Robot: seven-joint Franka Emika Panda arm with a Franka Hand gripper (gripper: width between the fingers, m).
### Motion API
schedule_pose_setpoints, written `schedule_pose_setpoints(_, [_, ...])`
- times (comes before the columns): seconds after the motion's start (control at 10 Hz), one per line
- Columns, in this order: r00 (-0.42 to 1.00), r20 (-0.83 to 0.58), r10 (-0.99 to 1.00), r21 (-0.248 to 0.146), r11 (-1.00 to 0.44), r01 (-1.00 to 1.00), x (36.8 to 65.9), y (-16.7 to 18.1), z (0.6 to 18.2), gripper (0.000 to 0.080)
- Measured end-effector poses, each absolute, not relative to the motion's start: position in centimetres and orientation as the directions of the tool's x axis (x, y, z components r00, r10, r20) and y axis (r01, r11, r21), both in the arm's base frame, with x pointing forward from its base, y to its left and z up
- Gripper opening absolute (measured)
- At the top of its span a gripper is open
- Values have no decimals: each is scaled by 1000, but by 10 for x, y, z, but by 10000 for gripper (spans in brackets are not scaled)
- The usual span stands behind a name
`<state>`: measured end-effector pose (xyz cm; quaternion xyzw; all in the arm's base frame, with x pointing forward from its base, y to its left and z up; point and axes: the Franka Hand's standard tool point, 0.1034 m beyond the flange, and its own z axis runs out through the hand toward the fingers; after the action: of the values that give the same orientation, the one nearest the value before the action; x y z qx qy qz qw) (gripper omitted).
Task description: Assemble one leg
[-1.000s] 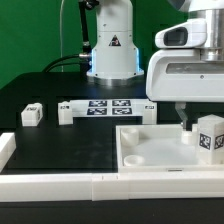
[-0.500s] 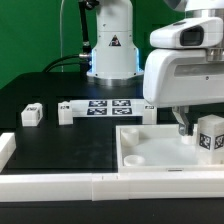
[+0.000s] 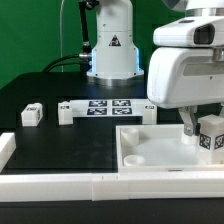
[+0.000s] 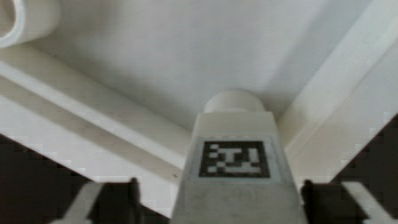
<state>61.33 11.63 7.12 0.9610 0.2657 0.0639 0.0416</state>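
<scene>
The leg, a white block with a square tag, stands upright in the large white tray at the exterior view's right. My gripper has come down over it from above. One finger shows beside the leg; the other is hidden behind it. In the wrist view the leg is between my two fingers, and a gap shows on each side. The jaws are open and straddle the leg without holding it.
Two more white leg blocks stand on the black table at the exterior view's left. The marker board lies behind the tray. A white rail runs along the front edge. The robot base is at the back.
My gripper has shifted a little toward the exterior view's left. The leg and the other parts have not moved.
</scene>
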Motion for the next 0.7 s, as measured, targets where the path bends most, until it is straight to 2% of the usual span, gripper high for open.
schedule_pose_setpoints(0.1, [869,105,483,110,-874,473,613,116,71,393])
schedule_pose_setpoints(0.2, [869,105,483,110,-874,473,613,116,71,294])
schedule_pose_setpoints(0.3, [873,106,476,109,-878,465,613,116,71,294])
schedule_pose_setpoints(0.5, [968,154,199,70,-979,190,613,117,70,294])
schedule_pose_setpoints(0.7, [975,182,-130,9,-991,-134,613,119,69,294])
